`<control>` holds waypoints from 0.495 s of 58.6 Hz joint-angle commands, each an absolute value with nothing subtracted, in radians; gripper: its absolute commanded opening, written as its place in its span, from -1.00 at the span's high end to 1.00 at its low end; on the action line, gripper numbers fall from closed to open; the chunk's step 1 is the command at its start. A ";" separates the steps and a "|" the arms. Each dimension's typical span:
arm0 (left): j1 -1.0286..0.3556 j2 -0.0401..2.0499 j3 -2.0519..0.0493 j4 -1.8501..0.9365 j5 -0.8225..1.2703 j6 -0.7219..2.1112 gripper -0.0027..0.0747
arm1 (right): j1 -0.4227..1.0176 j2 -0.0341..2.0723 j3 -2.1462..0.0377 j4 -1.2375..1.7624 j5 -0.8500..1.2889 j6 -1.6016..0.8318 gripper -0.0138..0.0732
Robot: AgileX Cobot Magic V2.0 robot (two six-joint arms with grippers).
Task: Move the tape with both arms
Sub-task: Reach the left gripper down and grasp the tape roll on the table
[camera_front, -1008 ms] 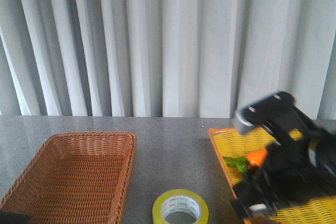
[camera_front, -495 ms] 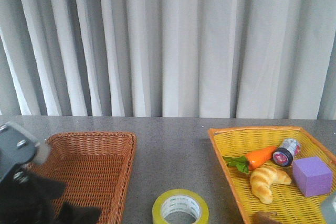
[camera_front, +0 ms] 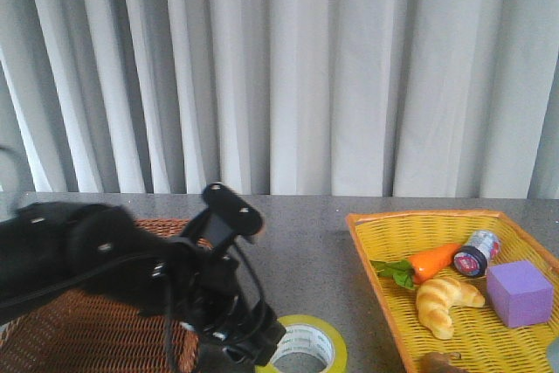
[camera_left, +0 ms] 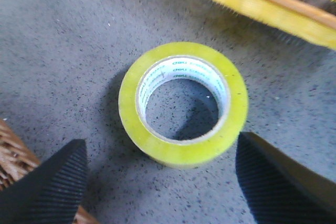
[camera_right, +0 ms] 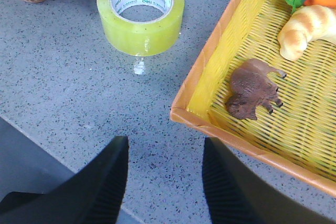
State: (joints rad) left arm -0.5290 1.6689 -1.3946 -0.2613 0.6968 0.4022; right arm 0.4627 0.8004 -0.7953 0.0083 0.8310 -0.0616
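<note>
Front, left-wrist and right-wrist views of a two-arm tape transfer. The tape (camera_front: 307, 347) lies flat on its side at the near edge of the table (camera_front: 288, 242), about midway between the left and right edges, its white core facing up; it stands free between the brown wicker basket (camera_front: 52, 329) toward the near left corner and the yellow tray (camera_front: 367, 255) toward the near right corner, touching neither; this open position gives either arm room to approach from above.

The left arm (camera_front: 113, 272) reaches across the brown basket toward the roll; the left gripper (camera_left: 157, 182) hangs above and short of the tape with its fingers (camera_left: 47, 182) spread wide, both still clear of it, the stance suited to closing across the roll's outer wall; no contact is visible, so the grasp appears not yet made.

The right gripper (camera_right: 163, 182) sits near the table's near edge, beside the tray's corner and apart from the tape (camera_right: 140, 11); its fingers (camera_right: 100, 182) stand moderately open and hold nothing; this position probably leaves the middle free for the left arm.

The tray holds a carrot (camera_front: 437, 259), a croissant (camera_front: 441, 299), a purple block (camera_front: 520, 293), a small dark cylinder (camera_front: 476, 252) and a brown animal figure (camera_right: 254, 88); none belongs to the task.
</note>
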 commanded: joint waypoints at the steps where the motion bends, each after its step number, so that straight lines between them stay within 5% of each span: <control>1: -0.536 1.731 -1.532 -0.204 0.742 0.331 -0.47 | 0.455 0.795 -0.821 0.008 0.779 -0.061 -0.07; 29: -0.553 2.034 -1.831 -0.146 0.863 0.297 -0.44 | 0.455 0.795 -0.821 0.008 0.779 -0.061 -0.07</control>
State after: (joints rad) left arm -0.5488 2.0596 -1.7757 -0.1546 0.8868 0.3196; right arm 0.4627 0.8004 -0.7953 0.0083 0.8319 -0.0616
